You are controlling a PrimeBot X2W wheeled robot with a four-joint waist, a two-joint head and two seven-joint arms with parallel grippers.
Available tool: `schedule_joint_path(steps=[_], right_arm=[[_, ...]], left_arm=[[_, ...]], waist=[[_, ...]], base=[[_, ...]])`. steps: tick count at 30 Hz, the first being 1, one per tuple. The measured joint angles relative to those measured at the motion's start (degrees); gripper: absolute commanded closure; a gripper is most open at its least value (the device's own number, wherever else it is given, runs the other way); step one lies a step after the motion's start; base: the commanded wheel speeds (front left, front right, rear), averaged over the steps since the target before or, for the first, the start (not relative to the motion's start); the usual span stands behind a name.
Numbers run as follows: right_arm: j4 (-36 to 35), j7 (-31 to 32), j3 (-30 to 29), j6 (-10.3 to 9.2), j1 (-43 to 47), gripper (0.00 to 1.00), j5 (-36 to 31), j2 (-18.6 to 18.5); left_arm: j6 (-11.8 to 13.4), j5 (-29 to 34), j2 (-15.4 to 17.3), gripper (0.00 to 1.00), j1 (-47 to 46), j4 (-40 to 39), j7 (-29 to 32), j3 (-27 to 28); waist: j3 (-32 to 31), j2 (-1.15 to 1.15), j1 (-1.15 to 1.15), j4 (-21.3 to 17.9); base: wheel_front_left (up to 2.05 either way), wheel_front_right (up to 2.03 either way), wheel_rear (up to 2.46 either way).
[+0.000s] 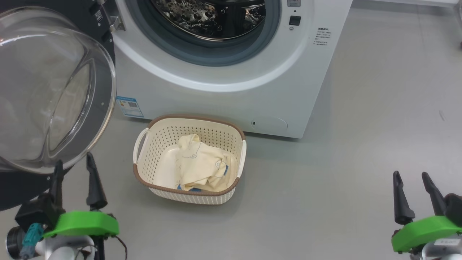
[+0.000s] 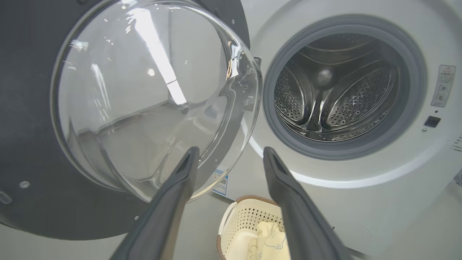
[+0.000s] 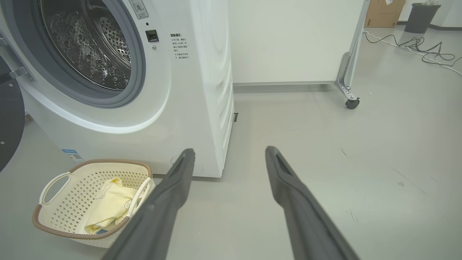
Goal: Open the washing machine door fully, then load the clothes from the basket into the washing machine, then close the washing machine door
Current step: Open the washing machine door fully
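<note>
Glass-centred, the door (image 1: pixel 54 90) stands wide open left of the washing machine (image 1: pixel 223 97); loading is the step in hand. The clothes (image 1: pixel 200 164) lie in the basket (image 1: pixel 196 118) on the floor (image 1: pixel 361 144), near the machine's front. The left tool (image 1: pixel 73 160) and right tool (image 1: pixel 411 175) are open and empty. Next: lower one tool onto the clothes and close.

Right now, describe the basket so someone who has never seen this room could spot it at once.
Find the big white washing machine with its door swung open to the left. On the grey floor just in front of it sits the basket, a small cream tub with perforated sides. Its brown rim, white side handles and the pale yellow clothes inside mark it out.
</note>
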Motion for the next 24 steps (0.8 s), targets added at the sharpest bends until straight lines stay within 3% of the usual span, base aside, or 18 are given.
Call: schedule_joint_path(steps=[10, 24], right_arm=[[0.42, -0.01, 0.09, 0.00, 0.62, 0.00, -0.34, 0.00], [-1.33, 0.08, 0.54, 0.00, 1.32, 0.00, -2.12, 0.01]], left_arm=[[-0.19, 1.46, -1.98, 0.00, 2.75, -2.03, 0.01, -5.67], [-2.13, 3.43, -3.43, 0.00, 2.30, 2.81, 0.01, -10.94]], waist=[[-0.95, 0.00, 0.00, -4.00], [-2.05, 0.00, 0.00, -7.56]], base=[[0.00, 0.00, 0.00], [0.00, 0.00, 0.00]])
